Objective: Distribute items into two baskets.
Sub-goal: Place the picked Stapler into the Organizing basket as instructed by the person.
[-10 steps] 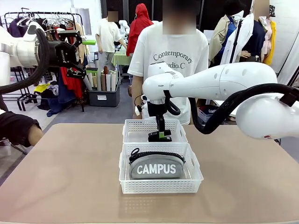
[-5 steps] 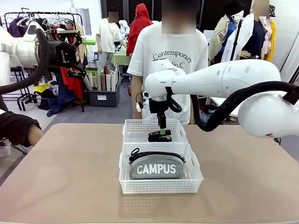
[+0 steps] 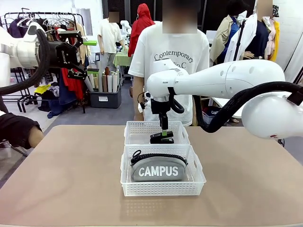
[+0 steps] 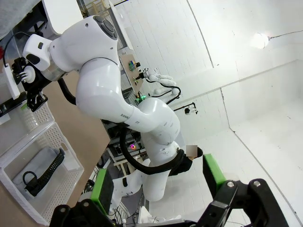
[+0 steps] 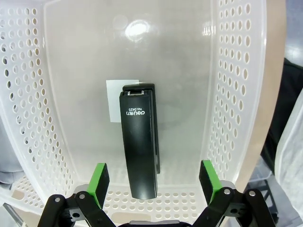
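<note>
Hovering: right end effector agape | stapler below, untouched, in far basket

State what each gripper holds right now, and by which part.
Nothing is held. The right gripper stands open above the black stapler, which lies free in the far white perforated plastic basket. The left gripper is open and raised, with nothing between its fingers.

Bright, even indoor light fills all views. A ceiling lamp flares white in the left wrist view, and a glare spot sits on the basket floor. Wrist pictures bend at the edges; shadows on the bench are faint.
</note>
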`<state>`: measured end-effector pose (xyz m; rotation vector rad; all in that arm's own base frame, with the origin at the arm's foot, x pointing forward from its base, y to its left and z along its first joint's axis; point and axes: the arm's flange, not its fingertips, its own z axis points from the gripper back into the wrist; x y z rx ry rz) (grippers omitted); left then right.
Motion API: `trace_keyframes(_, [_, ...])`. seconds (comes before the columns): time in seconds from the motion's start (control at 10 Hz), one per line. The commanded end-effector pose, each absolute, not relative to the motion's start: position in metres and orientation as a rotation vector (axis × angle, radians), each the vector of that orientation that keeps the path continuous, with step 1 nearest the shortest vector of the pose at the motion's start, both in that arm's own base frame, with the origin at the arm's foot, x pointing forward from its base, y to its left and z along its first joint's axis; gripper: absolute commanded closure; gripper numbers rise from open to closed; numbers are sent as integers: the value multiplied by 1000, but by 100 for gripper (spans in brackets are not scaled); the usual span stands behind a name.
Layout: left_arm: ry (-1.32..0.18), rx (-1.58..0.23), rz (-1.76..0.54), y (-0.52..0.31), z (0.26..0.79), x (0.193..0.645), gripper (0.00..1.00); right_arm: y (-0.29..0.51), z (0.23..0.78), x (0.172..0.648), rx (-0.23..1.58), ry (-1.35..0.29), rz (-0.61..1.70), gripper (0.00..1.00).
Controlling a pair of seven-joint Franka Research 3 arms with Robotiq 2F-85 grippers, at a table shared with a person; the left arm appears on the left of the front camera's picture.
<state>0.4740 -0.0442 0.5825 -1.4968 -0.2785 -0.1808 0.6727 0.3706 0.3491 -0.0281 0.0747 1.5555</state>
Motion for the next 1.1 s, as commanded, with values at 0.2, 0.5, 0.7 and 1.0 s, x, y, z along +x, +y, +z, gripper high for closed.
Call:
trace_keyframes(0.2, [-279,-1499,-182,-44,583,473,0,370,351,672,-30,77,1553,0])
trace_keyframes(0.5, [-279,-1499,-182,-44,583,473,0,369,372,666,110,42,1502,0])
trace_keyframes(0.7, [-279,-1499,-182,-44,583,473,0,359,398,659,173,5,1421,0])
trace_keyframes(1.0, [-279,-1499,-182,-44,583,473,0,341,434,649,375,-27,1209,0])
